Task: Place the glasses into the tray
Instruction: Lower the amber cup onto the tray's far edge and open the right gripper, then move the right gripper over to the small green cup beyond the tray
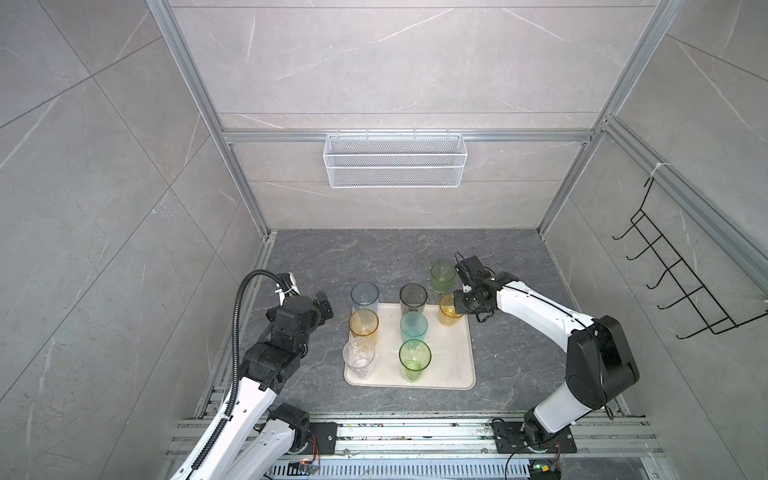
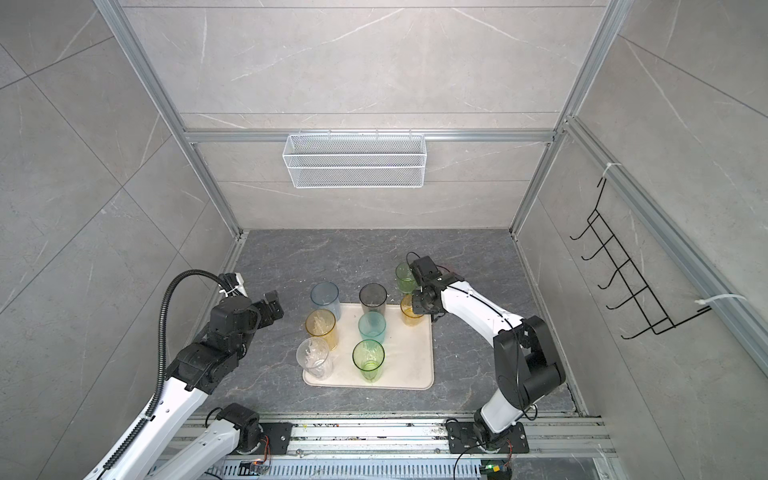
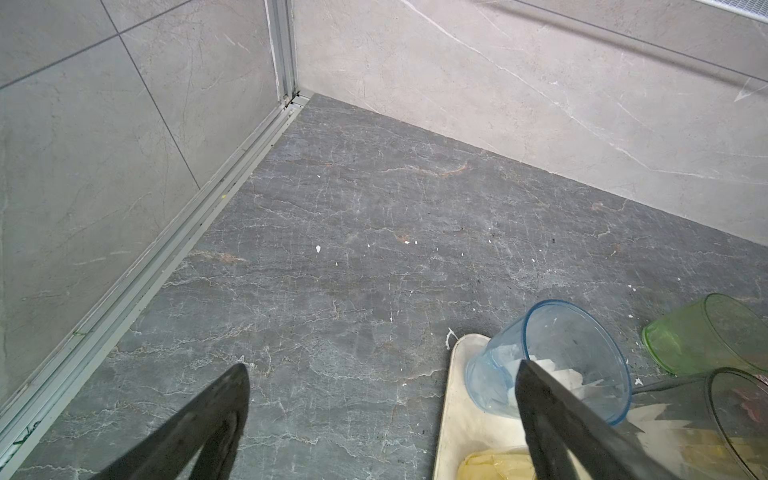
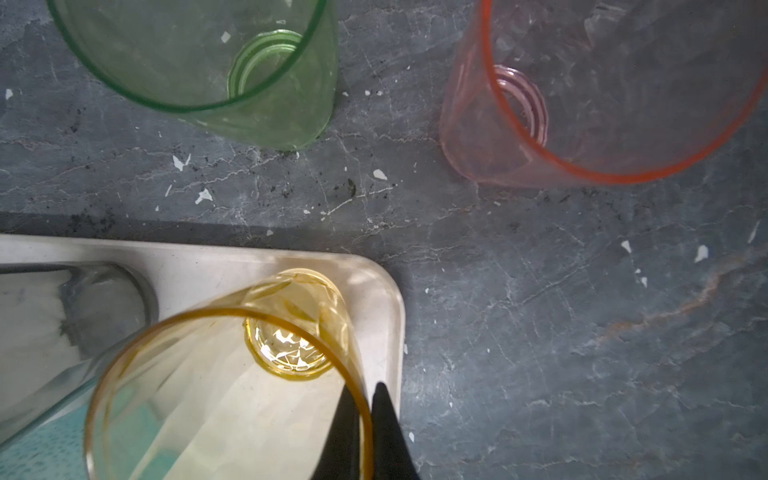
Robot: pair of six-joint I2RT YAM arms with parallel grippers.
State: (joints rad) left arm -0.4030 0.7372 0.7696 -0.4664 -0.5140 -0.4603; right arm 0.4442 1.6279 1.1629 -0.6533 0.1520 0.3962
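- The right hand (image 4: pixel 365 390) is pinched almost closed on the rim of the amber glass (image 4: pixel 199 374), with one finger inside the wall and one outside. The glass is upright and its base sits on the far right corner of the tray (image 1: pixel 451 357). I'd say this one is basically placed and just needs letting go.
- The left hand (image 3: pixel 384 366) is spread wide with nothing in it. It hangs over the bare counter (image 1: pixel 353 257) left of the tray, near the blue glass (image 3: pixel 552 353) on the tray's far left corner.
- By my count seven glasses are on the tray, all standing mouth up. Two aren't: the short green glass (image 1: pixel 442 277) and the pink glass (image 4: pixel 602 104). Both stand on the counter just past the tray's far right corner, near each other but not touching. The right arm hides the pink one in both top views.
- The bit that matters next, imo, is that both leftovers sit just beyond the right hand, on the far side of that corner. The left hand has the whole tray between it and them, so the right arm is clearly nearer.
- Both stand upright with open mouths up, so another rim pinch from above looks like the way in. It'll need to come up clear of the amber glass's rim first.
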